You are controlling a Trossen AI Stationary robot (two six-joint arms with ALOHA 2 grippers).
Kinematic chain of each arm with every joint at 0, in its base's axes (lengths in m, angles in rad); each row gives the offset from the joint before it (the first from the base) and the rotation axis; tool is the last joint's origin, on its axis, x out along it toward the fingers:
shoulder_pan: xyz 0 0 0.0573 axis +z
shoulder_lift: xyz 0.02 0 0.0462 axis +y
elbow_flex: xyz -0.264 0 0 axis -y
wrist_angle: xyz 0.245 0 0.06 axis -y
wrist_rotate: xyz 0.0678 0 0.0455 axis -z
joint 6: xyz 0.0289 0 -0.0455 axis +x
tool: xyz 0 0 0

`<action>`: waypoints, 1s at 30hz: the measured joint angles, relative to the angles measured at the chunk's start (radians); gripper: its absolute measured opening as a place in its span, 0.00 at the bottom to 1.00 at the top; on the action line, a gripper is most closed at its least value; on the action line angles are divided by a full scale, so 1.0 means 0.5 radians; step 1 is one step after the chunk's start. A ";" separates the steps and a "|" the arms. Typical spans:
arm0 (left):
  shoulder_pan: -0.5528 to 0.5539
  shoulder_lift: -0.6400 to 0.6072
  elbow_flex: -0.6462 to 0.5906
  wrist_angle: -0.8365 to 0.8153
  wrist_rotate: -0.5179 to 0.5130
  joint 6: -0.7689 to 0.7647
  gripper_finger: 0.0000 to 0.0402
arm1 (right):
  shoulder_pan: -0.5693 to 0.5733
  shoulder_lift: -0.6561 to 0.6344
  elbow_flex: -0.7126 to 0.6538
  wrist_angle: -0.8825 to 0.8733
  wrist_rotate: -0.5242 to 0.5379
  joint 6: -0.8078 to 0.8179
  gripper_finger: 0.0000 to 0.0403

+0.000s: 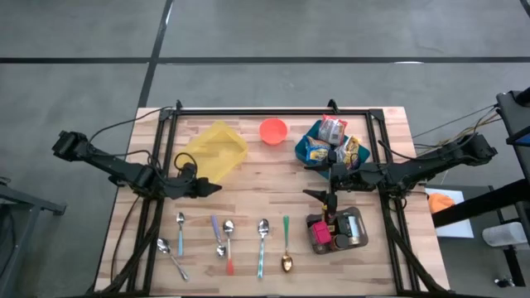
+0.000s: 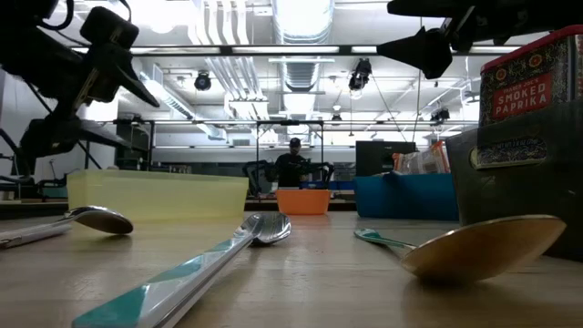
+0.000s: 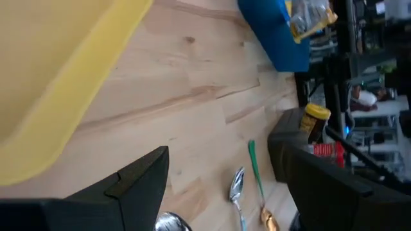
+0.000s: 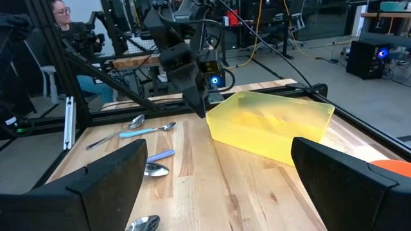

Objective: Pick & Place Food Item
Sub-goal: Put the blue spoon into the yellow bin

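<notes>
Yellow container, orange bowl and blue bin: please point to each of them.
yellow container (image 1: 217,149), high view, its floor.
orange bowl (image 1: 273,130), high view, its inside.
blue bin (image 1: 303,149), high view, its left rim.

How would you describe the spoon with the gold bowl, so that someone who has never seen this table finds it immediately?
Start at the row of spoons lying along the near edge of the wooden table, in front of the yellow container. Go to the end of the row nearest the clear spice organizer. The gold spoon lies there; it alone has a green handle and a gold bowl, while its neighbours have silver bowls.
</notes>
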 joint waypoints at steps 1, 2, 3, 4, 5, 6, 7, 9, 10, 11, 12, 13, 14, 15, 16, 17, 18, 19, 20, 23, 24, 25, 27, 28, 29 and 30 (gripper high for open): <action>0.000 0.000 0.008 0.007 0.000 0.052 0.75 | 0.000 0.000 0.000 0.000 0.000 -0.001 0.95; 0.000 0.000 0.016 0.021 -0.001 0.088 0.75 | -0.001 0.000 0.000 0.000 0.000 -0.002 0.95; 0.000 0.000 0.024 0.023 0.000 0.097 0.75 | -0.001 0.000 0.000 0.000 0.000 -0.001 0.95; -0.001 0.000 0.029 0.021 0.000 0.097 0.75 | -0.001 0.000 0.000 0.000 0.000 -0.001 0.95; -0.002 0.001 0.035 0.012 0.000 0.098 0.75 | -0.001 0.000 0.000 0.000 0.000 -0.001 0.95; -0.002 0.005 0.043 0.011 0.000 0.098 0.75 | -0.001 0.000 0.000 0.000 0.000 -0.002 0.95; -0.002 0.013 0.056 0.008 0.000 0.097 0.75 | -0.001 0.000 0.000 0.000 0.000 -0.002 0.95; -0.002 0.042 0.101 -0.043 0.003 0.096 0.75 | -0.001 0.000 0.000 0.000 0.000 -0.002 0.95; -0.002 0.064 0.135 -0.085 0.013 0.096 0.75 | -0.001 0.000 0.000 0.000 0.000 -0.001 0.95; -0.002 0.095 0.176 -0.129 0.024 0.092 0.75 | -0.001 0.000 0.000 0.000 0.000 -0.002 0.95; -0.003 0.131 0.225 -0.184 0.044 0.070 0.75 | 0.000 0.000 0.000 0.000 0.000 -0.002 0.95; -0.004 0.171 0.283 -0.258 0.071 0.037 0.75 | 0.000 0.000 0.000 0.000 0.000 -0.002 0.95; -0.008 0.221 0.352 -0.365 0.107 0.002 0.75 | -0.001 0.000 0.000 0.000 0.000 -0.002 0.95; -0.009 0.278 0.432 -0.486 0.153 -0.039 0.75 | 0.000 0.000 0.000 0.000 0.000 -0.002 0.95; -0.013 0.341 0.522 -0.631 0.204 -0.088 0.75 | 0.000 0.000 0.000 0.000 0.000 -0.002 0.95; -0.022 0.405 0.620 -0.796 0.264 -0.152 0.75 | 0.000 0.000 -0.001 0.000 0.000 -0.002 0.95; -0.030 0.474 0.715 -0.955 0.327 -0.235 0.75 | 0.000 0.000 -0.001 0.000 0.000 -0.002 0.95; -0.042 0.556 0.818 -1.128 0.407 -0.324 0.75 | 0.000 0.000 -0.001 0.000 0.000 -0.002 0.95; -0.055 0.636 0.910 -1.305 0.494 -0.411 0.75 | 0.001 0.000 -0.001 0.000 0.000 -0.002 0.95; -0.111 0.861 1.149 -1.770 0.698 -0.655 0.75 | 0.001 0.000 -0.001 0.000 0.000 -0.002 0.95; -0.132 0.927 1.206 -1.872 0.747 -0.731 0.75 | 0.001 0.000 -0.001 0.000 0.000 -0.002 0.95; -0.153 0.991 1.253 -1.964 0.789 -0.793 0.75 | 0.001 0.000 -0.001 0.000 0.000 -0.002 0.95; -0.195 1.093 1.318 -2.066 0.888 -0.885 0.75 | 0.001 0.000 -0.001 0.000 0.000 -0.002 0.95; -0.217 1.133 1.335 -2.071 0.942 -0.919 0.75 | 0.001 0.000 -0.001 0.000 0.000 -0.002 0.95; -0.239 1.170 1.342 -2.071 1.002 -0.943 0.75 | 0.001 0.000 -0.001 0.000 0.000 -0.002 0.95; -0.262 1.202 1.343 -2.071 1.065 -0.966 0.75 | 0.001 0.000 -0.001 0.000 0.000 -0.002 0.95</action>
